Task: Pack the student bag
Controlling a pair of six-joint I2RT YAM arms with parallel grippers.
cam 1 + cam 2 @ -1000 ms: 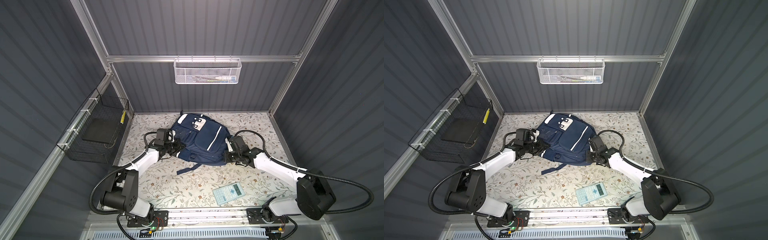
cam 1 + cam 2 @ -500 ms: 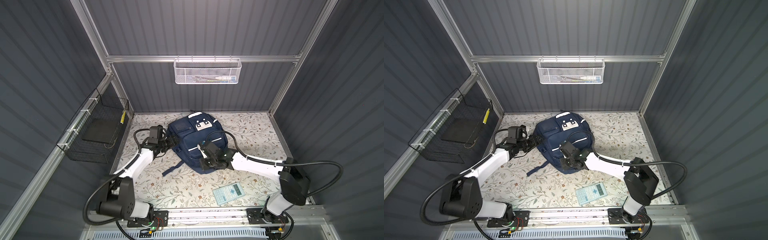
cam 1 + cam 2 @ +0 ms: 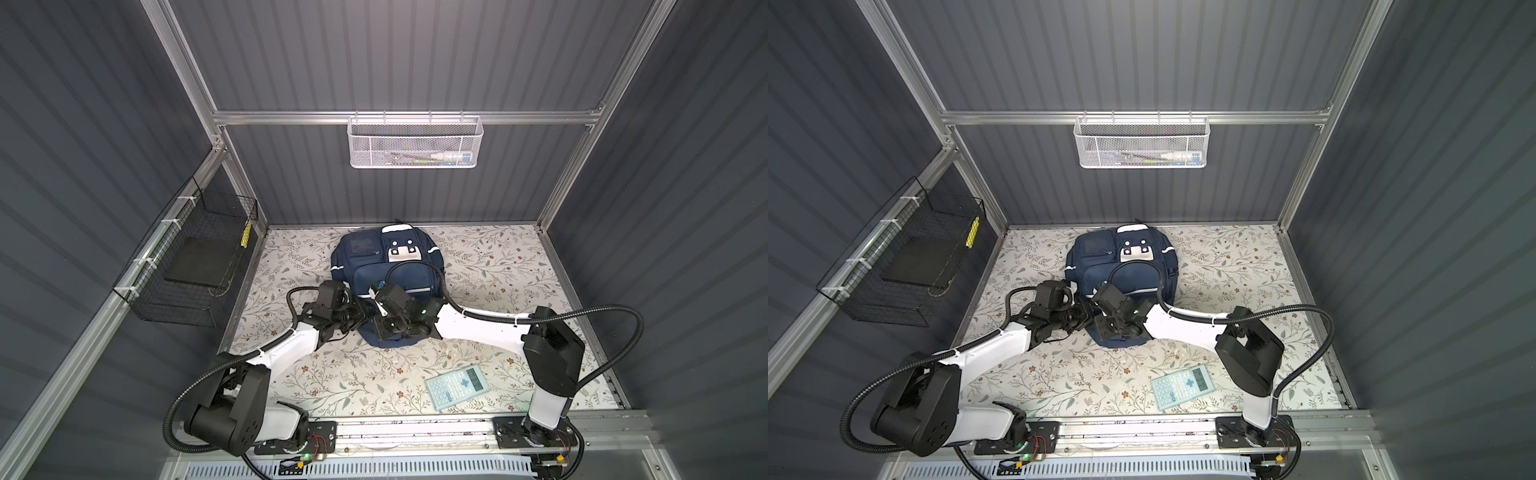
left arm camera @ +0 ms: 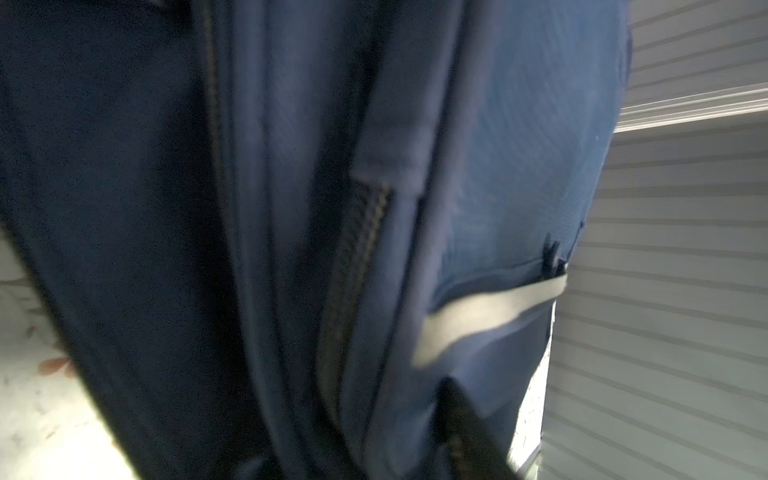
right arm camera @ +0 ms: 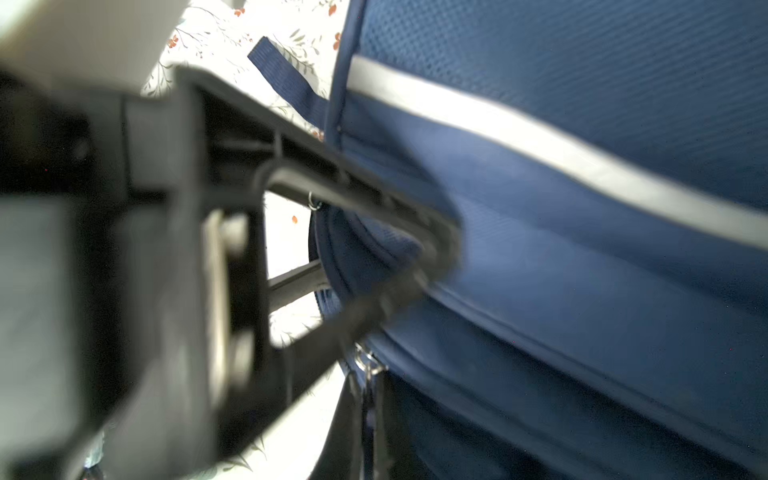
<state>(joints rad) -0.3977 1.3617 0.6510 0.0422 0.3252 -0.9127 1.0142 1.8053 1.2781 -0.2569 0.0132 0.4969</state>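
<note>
on the floral-patterned table cover (image 3: 498, 266) the student bag (image 3: 359, 259), a large navy blue fabric backpack with white stripe trim, lies at the back centre, its near edge pinched in the closed right gripper (image 5: 436, 253), while the left gripper (image 3: 362, 314) sits against its near-left side, opening impossible to tell.
</note>
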